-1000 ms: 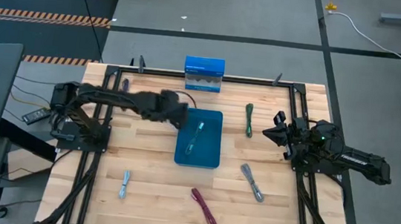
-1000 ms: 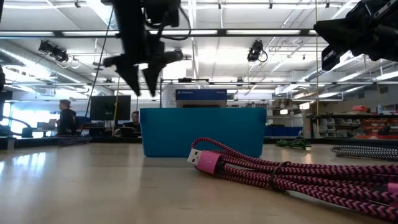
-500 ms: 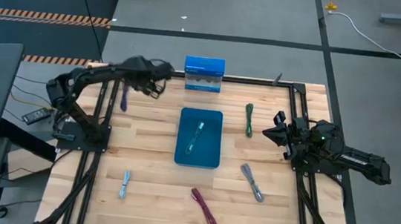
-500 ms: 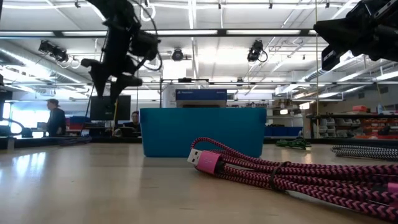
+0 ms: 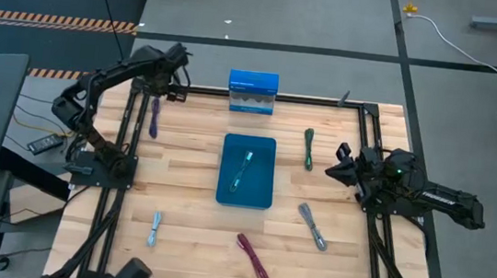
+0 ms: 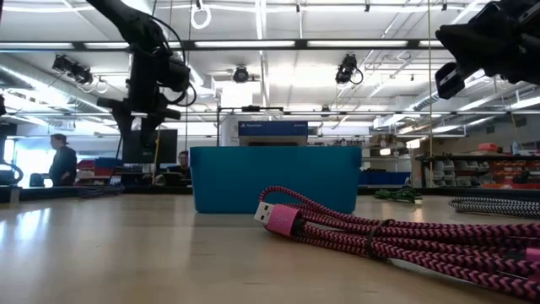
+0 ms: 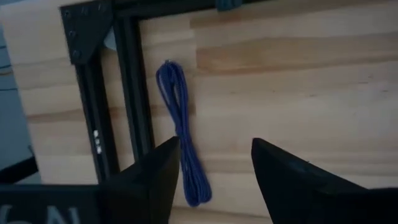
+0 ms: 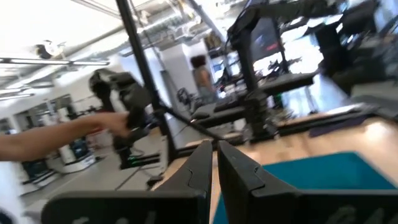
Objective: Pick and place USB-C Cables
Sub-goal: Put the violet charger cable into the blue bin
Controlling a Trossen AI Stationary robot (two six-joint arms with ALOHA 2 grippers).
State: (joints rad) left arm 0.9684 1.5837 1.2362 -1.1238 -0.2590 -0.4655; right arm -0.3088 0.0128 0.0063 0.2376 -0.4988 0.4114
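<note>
From above, the left gripper point(image 5: 165, 73) hangs over the table's far left corner above the purple cable point(image 5: 155, 116); a teal cable point(image 5: 241, 170) lies in the blue tray point(image 5: 262, 199). The right gripper point(image 5: 339, 165) waits at the right edge. Low down, a pink cable point(image 6: 371, 238) lies before the tray. The left wrist shows fingers point(image 7: 157, 176) apart above the purple cable. The right wrist shows fingers point(image 8: 239, 169) nearly together, empty

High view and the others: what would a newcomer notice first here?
Probably the teal rectangular plastic bin at the centre of the wooden table, with a teal cable bundle inside. Then the left pincer, open, hovering over the slim purple cable bundle at the far left corner. A pink braided cable fills the low view's foreground.
</note>
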